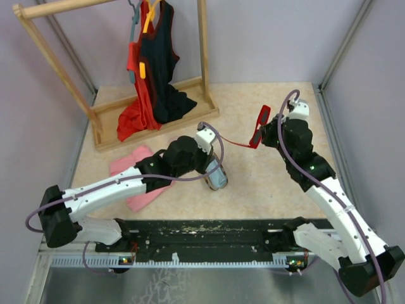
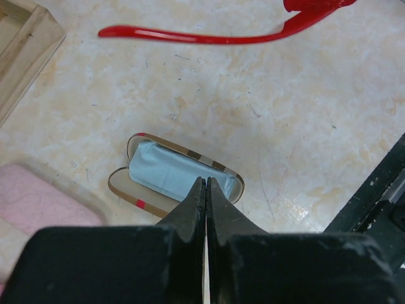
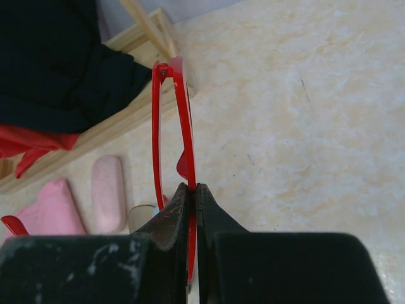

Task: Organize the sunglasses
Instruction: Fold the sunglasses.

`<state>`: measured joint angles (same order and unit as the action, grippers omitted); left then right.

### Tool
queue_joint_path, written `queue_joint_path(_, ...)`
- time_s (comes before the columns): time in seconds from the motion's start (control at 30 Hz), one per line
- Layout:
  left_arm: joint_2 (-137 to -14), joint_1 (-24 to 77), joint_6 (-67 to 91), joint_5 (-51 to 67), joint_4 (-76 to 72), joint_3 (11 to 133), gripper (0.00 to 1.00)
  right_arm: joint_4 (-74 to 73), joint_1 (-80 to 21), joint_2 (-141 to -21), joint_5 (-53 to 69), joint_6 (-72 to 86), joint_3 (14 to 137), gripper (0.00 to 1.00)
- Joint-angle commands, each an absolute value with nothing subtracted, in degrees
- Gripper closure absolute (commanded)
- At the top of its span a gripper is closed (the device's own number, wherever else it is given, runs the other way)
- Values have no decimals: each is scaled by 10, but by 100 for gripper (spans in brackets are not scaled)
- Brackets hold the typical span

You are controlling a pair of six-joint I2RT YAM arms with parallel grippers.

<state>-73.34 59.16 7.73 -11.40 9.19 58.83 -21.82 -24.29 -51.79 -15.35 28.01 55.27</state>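
Note:
My right gripper (image 1: 259, 134) (image 3: 192, 186) is shut on the red-framed sunglasses (image 1: 261, 118) (image 3: 187, 120) and holds them above the table at the back right, with one temple stretched out to the left (image 2: 190, 38). My left gripper (image 1: 213, 168) (image 2: 206, 181) is shut, its tips in the air well above an open brown red-striped case (image 1: 218, 180) (image 2: 121, 189). A light blue cloth (image 2: 163, 172) lies inside the case. I see nothing between the left fingers. The orange-yellow pair is out of view.
A wooden clothes rack (image 1: 158, 117) with red and black garments stands at the back left. A pink cloth (image 1: 131, 162) lies under the left arm, with a closed pink oval case (image 3: 107, 193) beside it. A black rail (image 1: 209, 234) runs along the near edge.

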Motion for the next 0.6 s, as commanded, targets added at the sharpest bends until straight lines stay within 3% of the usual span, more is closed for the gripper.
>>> queue_joint_path(0.0, -767, 595, 86, -137, 56, 637, 100, -170, -242, -501, -68, 251, 554, 100)
queue_joint_path(0.57, -872, 595, 55, -171, 94, 777, 100, -141, -243, -491, 86, 192, 501, 100)
